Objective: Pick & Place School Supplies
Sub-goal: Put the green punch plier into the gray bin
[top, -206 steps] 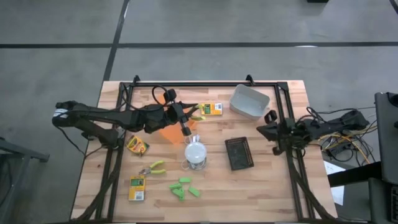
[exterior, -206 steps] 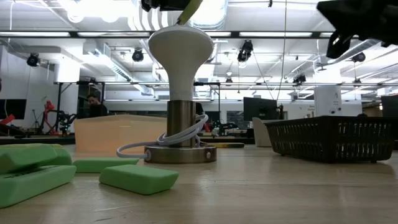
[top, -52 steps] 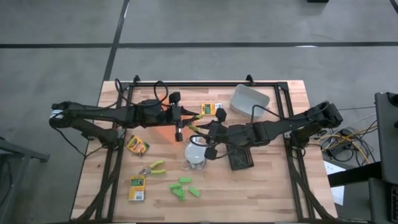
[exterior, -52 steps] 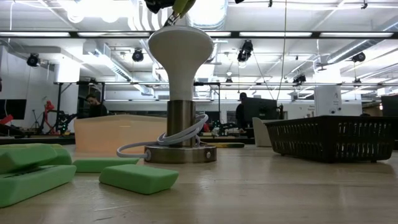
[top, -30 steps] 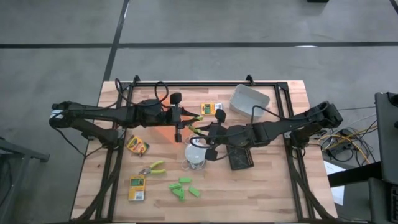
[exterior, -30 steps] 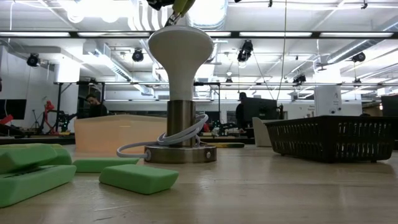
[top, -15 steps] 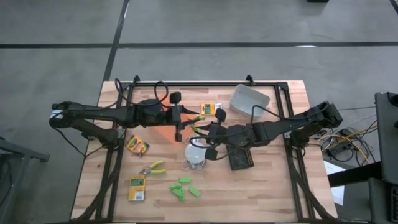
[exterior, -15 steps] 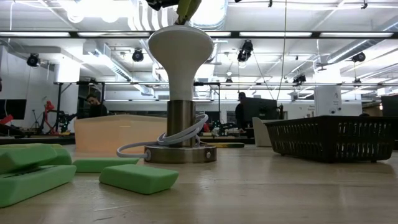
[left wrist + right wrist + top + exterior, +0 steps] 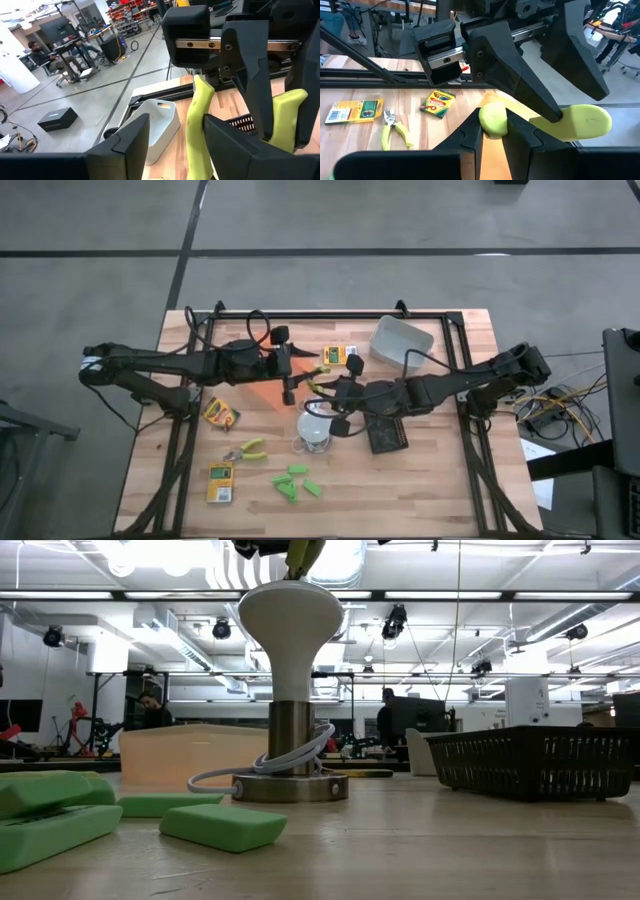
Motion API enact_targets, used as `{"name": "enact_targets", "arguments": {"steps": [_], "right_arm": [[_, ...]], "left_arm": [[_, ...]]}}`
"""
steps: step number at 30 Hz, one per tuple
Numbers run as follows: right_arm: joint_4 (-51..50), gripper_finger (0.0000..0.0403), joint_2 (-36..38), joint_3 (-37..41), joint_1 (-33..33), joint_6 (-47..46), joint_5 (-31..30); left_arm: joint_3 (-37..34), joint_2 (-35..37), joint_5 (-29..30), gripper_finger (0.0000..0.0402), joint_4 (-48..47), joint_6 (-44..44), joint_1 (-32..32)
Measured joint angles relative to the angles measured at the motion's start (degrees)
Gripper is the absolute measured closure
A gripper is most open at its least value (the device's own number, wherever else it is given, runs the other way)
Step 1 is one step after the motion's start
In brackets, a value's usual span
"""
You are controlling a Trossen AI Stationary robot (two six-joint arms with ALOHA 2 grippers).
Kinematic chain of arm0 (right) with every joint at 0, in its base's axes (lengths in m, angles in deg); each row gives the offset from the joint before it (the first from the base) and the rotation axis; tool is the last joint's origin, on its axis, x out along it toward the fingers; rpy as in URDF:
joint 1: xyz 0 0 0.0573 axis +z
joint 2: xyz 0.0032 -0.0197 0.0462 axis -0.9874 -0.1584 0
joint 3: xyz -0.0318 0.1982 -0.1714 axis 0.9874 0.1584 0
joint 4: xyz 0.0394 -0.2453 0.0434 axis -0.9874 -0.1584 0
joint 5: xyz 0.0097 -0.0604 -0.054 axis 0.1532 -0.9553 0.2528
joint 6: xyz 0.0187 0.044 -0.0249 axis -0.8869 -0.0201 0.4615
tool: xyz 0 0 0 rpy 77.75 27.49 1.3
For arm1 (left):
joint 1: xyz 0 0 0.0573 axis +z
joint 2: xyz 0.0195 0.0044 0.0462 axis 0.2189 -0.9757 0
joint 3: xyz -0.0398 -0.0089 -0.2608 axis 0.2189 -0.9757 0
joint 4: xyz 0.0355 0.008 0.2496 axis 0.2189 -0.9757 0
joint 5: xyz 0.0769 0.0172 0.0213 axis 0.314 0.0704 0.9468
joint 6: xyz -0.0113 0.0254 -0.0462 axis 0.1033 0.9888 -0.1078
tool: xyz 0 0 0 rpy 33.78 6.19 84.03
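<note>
Mid-handover above the orange tray [image 9: 268,394]: the right gripper [image 9: 318,387] clamps a yellow-handled tool [image 9: 492,120] as the left gripper [image 9: 291,374] stands apart around it. The left arm should back straight off, brushing neither handle.

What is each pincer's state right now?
Left pincer: open.
Right pincer: closed on the yellow-green-handled tool.
</note>
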State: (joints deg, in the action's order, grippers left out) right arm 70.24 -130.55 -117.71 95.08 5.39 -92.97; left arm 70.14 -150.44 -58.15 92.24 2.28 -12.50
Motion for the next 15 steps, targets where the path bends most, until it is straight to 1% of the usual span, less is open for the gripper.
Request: {"name": "enact_targets", "arguments": {"steps": [2,4,6,8,12,14,15], "right_arm": [[0.0,0.0349,0.0,0.0,0.0,0.0,-0.24],[-0.02,0.0349,0.0,0.0,0.04,0.02,-2.29],[-0.1,0.0349,0.0,-0.07,0.09,0.38,-5.07],[-0.32,0.0349,0.09,-0.15,0.09,0.66,-6.46],[-0.42,0.0349,0.65,-0.16,0.17,0.59,-6.88],[-0.42,0.0349,0.79,-0.17,0.2,0.55,-9.01],[-0.42,0.0349,0.83,-0.17,0.18,0.55,-10.78]], "left_arm": [[0.0,0.04,0.02,0.0207,0.0,0.45,0.0],[0.0,0.14,0.94,0.0207,0.0,1.82,0.0],[0.0,0.44,4.71,0.0208,-0.02,3.64,-0.02],[0.0,0.97,11.5,0.0209,-0.1,4.21,-0.02],[0.02,2.61,28.24,0.0209,-0.05,6.01,0.03],[0.02,3.8,33.52,0.0209,-0.08,9.06,0.11],[0.02,4.46,34.08,0.0209,-0.34,10.21,0.13]]}}
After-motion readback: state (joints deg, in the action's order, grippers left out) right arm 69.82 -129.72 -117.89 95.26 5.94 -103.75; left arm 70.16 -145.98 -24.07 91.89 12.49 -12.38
